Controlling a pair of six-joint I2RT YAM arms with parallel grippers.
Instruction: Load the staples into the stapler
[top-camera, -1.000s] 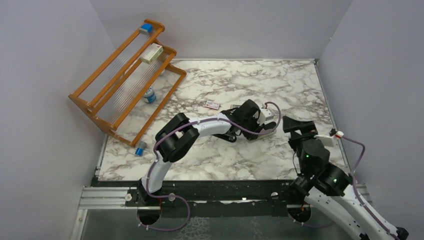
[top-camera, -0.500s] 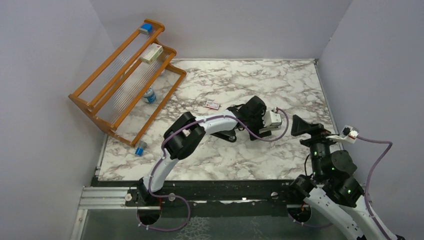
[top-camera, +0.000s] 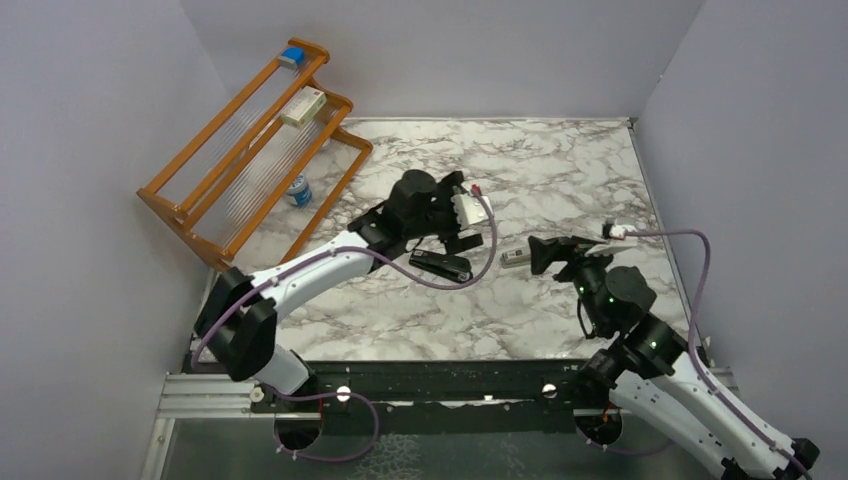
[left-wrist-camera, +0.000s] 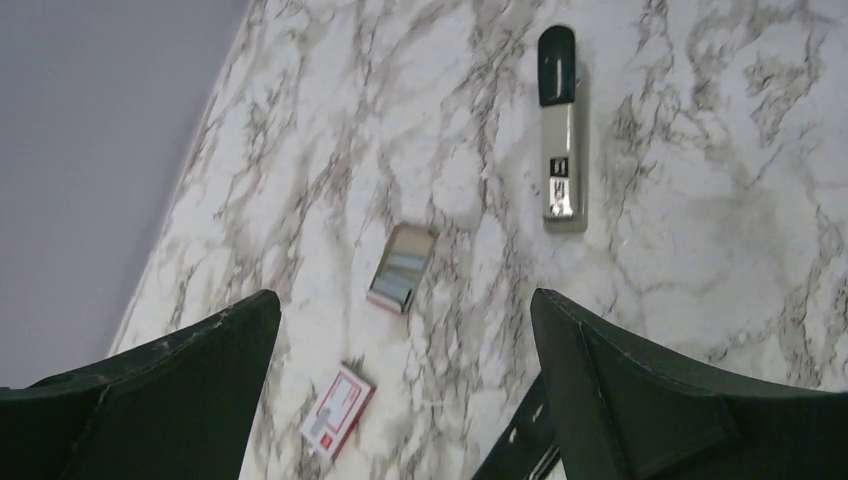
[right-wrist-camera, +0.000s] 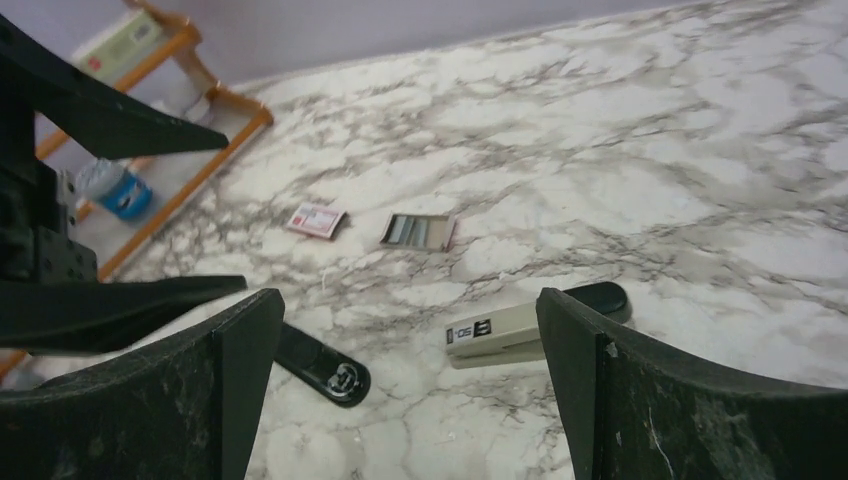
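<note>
Left wrist view: both my jaws spread, empty. Lower left gripper (left-wrist-camera: 402, 305) squarely over grey rectangular tray of silver staples (left-wrist-camera: 402, 268) at 12 o'clock.

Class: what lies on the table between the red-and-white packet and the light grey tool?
The small grey tray of staples, touching neither; the left wrist view shows it clearly.
</note>
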